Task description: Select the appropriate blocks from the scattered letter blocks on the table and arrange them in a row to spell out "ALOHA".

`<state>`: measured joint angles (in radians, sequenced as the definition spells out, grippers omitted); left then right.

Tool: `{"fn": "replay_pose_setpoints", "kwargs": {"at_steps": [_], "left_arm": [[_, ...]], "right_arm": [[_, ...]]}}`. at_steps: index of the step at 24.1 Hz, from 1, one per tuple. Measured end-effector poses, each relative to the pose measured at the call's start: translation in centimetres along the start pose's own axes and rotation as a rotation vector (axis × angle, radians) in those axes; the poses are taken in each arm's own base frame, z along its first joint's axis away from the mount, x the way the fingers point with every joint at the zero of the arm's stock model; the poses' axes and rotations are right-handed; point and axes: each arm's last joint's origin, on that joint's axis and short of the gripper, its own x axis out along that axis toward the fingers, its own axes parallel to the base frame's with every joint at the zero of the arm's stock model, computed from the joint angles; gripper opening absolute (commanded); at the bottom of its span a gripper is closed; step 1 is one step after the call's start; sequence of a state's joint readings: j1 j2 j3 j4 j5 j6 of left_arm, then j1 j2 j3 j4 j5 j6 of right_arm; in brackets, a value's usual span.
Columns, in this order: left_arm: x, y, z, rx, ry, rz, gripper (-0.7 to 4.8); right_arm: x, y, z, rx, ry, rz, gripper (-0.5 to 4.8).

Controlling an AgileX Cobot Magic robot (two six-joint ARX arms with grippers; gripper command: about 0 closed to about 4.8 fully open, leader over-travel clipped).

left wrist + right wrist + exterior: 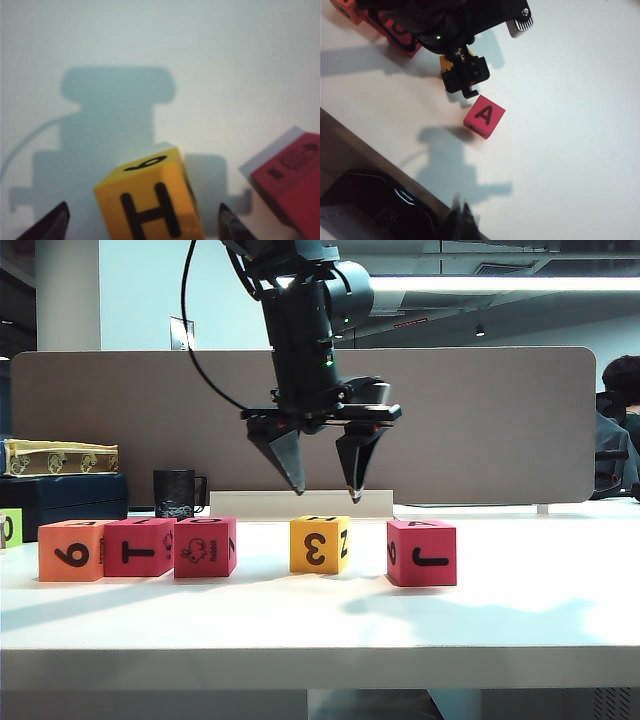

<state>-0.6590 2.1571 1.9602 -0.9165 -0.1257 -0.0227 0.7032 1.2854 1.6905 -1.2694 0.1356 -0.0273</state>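
Note:
Five blocks stand in a row on the white table (pixel 520 620). From the left they are an orange block (pixel 72 551), two magenta blocks (pixel 140 547) (pixel 205 546) touching it, then after a gap a yellow block (pixel 320 544) and a magenta block (pixel 421 553). My left gripper (pixel 326 488) hangs open just above the yellow block, touching nothing. The left wrist view shows that yellow block (pixel 150 200), with an H on top, between the left gripper's (pixel 142 226) spread fingertips. The right wrist view shows an A on the end magenta block (pixel 484 116). My right gripper (pixel 462 216) is shut and empty, high up near the table's edge.
A lime-green cube (pixel 8 528) sits at the far left edge. Behind the row are a black mug (pixel 176 493), a dark box (pixel 60 502) carrying a yellow patterned box (pixel 60 457), a low white strip (pixel 300 503) and a grey partition (pixel 480 420).

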Motion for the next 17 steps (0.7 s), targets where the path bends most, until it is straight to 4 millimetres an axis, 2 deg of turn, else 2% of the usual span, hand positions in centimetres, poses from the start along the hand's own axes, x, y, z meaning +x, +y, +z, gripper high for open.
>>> {"fn": "replay_pose_setpoints", "kwargs": {"at_steps": [6, 17], "left_arm": [[0.36, 1.15, -0.31, -0.106, 0.034, 0.02, 3.75], [0.64, 0.5, -0.58, -0.162, 0.072, -0.086, 3.72]], "right_arm": [[0.0, 0.0, 0.0, 0.0, 0.0, 0.0, -0.05], [0.01, 0.0, 0.07, 0.001, -0.007, 0.0, -0.05]]}}
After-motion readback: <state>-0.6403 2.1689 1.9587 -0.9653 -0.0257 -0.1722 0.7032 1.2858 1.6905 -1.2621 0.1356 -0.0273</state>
